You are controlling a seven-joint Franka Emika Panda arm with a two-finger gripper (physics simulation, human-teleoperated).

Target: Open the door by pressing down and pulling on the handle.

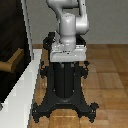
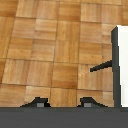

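Observation:
The door (image 1: 11,30) is a tall dark panel on a white tabletop, at the exterior view's left. The tan handle (image 1: 11,63) sticks out of it low on the panel. My gripper (image 1: 67,59) hangs pointing down in front of the black pedestal, well to the exterior view's right of the handle and apart from it. In the wrist view the two fingertips (image 2: 38,103) stand wide apart with nothing between them, so the gripper (image 2: 64,103) is open. The wrist view also shows the white tabletop's edge (image 2: 120,65) with a table leg as a dark bar.
The black robot pedestal (image 1: 65,95) stands on the wood parquet floor (image 1: 110,70), its splayed feet close to the white table. A pale wall runs behind the arm.

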